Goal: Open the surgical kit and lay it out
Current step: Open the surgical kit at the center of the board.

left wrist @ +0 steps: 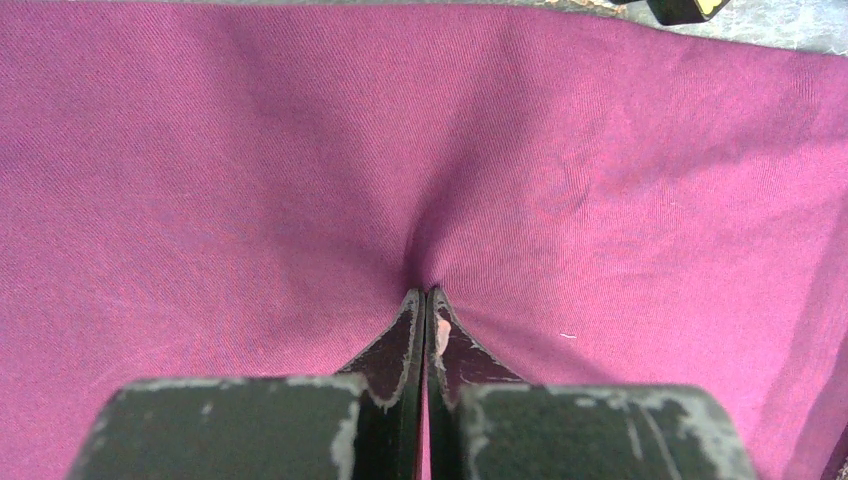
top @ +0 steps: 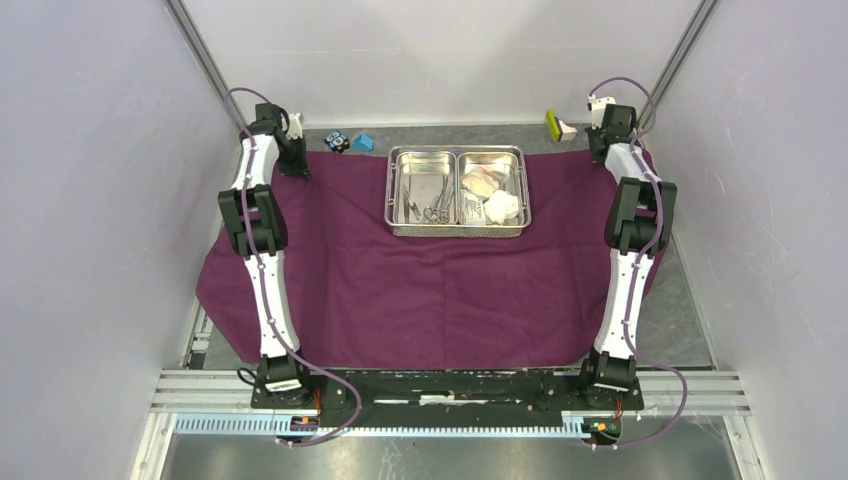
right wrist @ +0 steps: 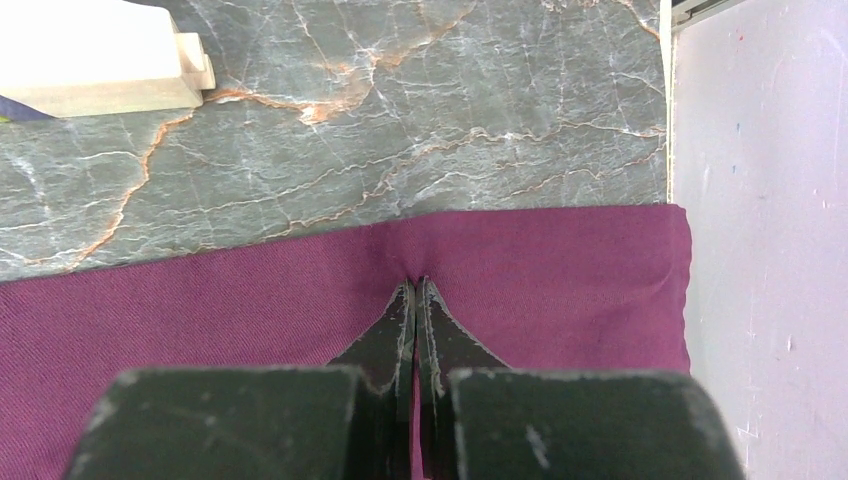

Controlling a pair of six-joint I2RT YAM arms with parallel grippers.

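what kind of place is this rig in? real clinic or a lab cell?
Most likely a lab robot test cell, not a clinic: plain white walls on metal framing, a left arm and right arm bolted to a rail at the table edge, and a purple cloth with a steel tray staged on it.

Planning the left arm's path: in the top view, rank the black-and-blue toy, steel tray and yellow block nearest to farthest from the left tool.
1. Toy, just right of the left tool.
2. Steel tray, middle of the cloth.
3. Yellow block, back right.
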